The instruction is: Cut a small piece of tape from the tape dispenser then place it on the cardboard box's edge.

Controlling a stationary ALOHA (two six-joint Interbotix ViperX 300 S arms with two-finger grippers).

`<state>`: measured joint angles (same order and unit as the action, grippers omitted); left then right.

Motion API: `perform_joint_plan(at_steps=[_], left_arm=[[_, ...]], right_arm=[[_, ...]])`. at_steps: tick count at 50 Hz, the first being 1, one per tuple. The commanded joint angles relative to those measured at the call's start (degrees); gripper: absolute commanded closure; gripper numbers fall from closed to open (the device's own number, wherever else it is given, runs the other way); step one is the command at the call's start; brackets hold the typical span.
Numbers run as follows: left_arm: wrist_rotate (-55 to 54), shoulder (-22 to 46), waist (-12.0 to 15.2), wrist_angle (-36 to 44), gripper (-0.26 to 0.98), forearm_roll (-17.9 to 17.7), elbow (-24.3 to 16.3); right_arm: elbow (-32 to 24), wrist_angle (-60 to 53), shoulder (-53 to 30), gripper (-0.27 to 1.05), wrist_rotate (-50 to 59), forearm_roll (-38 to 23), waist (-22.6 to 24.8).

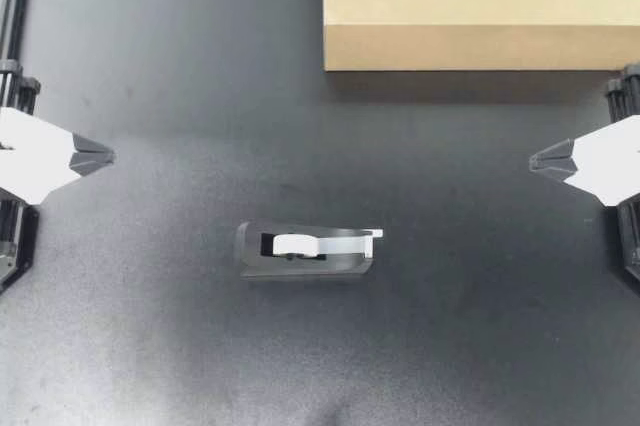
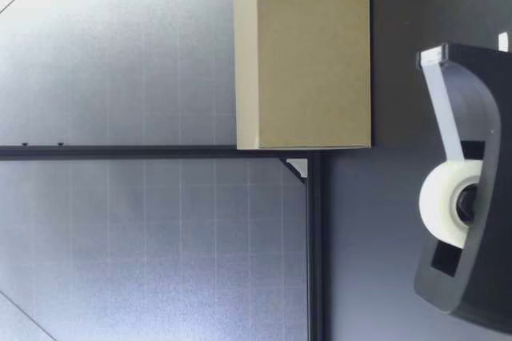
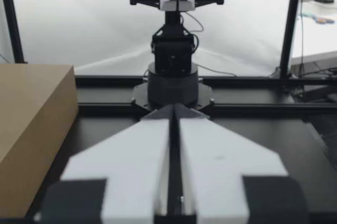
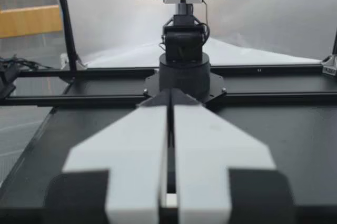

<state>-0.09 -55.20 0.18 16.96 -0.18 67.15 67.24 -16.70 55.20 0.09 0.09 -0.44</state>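
Note:
A dark grey tape dispenser lies in the middle of the table, with a white roll in it and a strip of tape running to its cutter. The low view has the dispenser close to that camera. A cardboard box stands at the far right of the table. My left gripper rests at the left edge, shut and empty, pointing toward the middle. My right gripper mirrors it at the right edge, also shut on nothing. Both are well away from the dispenser.
The dark table spreads wide around the dispenser. A black frame rail runs behind the table. In the left wrist view the box sits beside the gripper and the other arm's base stands straight ahead.

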Motion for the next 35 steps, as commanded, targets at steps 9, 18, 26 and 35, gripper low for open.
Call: perform_joint_plan(at_steps=[9, 18, 26, 35], left_arm=[[0.53, 0.26, 1.14, 3.78, 0.84, 0.0, -0.18], [0.44, 0.7, 1.14, 4.66, 0.84, 0.0, 0.97], [0.62, 1.23, 1.14, 5.89, 0.84, 0.0, 1.58], [0.62, 1.93, 1.14, 6.15, 0.84, 0.0, 1.93]], right_arm=[[-0.97, -3.52, -1.49, 0.91, 0.97, 0.88, -0.09], [-4.75, -3.6, -7.21, 0.91, 2.02, 2.72, -1.23], [-11.69, 3.87, -17.58, 0.91, 2.37, 3.34, -2.55], [-20.92, 13.45, -30.41, 0.91, 5.1, 3.43, -2.81]])
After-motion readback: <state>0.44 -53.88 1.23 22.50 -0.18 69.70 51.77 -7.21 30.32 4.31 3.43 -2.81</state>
